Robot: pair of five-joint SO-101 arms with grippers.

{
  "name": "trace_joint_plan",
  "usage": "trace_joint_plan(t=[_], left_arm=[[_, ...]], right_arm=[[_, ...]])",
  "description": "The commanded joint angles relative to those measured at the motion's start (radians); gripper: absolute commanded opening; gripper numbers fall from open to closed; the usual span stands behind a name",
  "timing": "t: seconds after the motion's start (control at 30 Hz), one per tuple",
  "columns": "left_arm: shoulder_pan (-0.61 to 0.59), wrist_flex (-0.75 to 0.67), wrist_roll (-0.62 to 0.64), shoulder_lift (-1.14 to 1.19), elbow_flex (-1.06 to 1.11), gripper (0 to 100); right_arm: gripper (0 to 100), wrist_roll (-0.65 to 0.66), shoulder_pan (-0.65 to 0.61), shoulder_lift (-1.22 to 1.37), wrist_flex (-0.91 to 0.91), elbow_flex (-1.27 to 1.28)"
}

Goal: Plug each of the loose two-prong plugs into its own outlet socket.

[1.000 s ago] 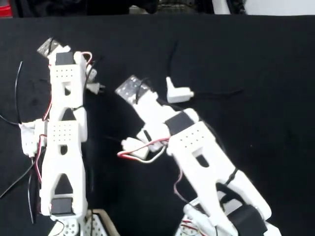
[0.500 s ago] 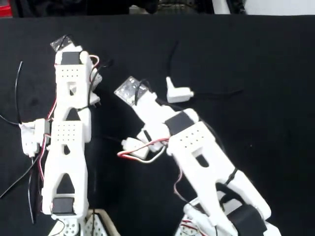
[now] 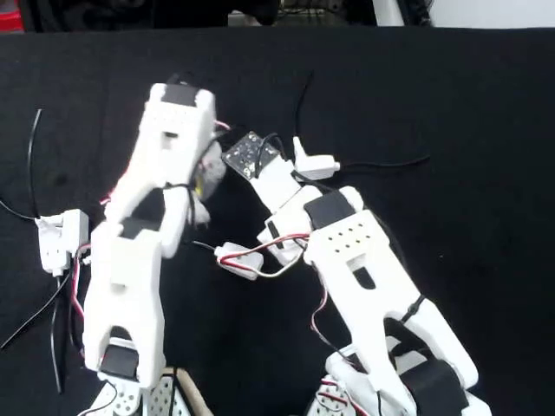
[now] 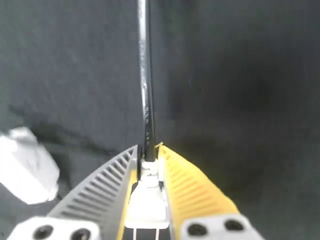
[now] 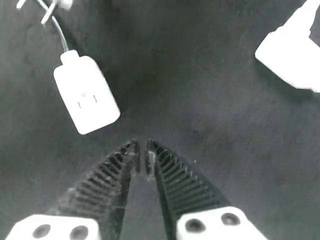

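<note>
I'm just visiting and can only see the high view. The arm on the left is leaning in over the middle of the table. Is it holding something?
Observer: Yes. Its wrist view shows the left gripper shut on a white plug, with a black cord running away from it.
Visitor: And the other arm's claw?
Observer: The right gripper has its fingers almost together with nothing between them, above the black tabletop.
Visitor: Is there anywhere for a plug to go?
Observer: A white socket block lies near that gripper, apart from it, with its two slots facing up.
</note>
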Motion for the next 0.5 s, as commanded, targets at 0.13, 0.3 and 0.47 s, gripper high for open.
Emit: trace_joint_plan(t=[0.13,0.3,0.47], left_arm=[[0.156,-0.103,-0.012,-0.207,0.249,3],[0.236,-0.098,-0.011,-0.249,0.265,3],[0.383,-0.104,-0.014,-0.285,0.266,3]], right_arm=[[3.8,0.011,0.216,-0.047,0.241,-0.236],[3.9,0.092,0.446,-0.179,0.42,-0.3],[3.9,0.152,0.663,-0.38,0.48,-0.223]])
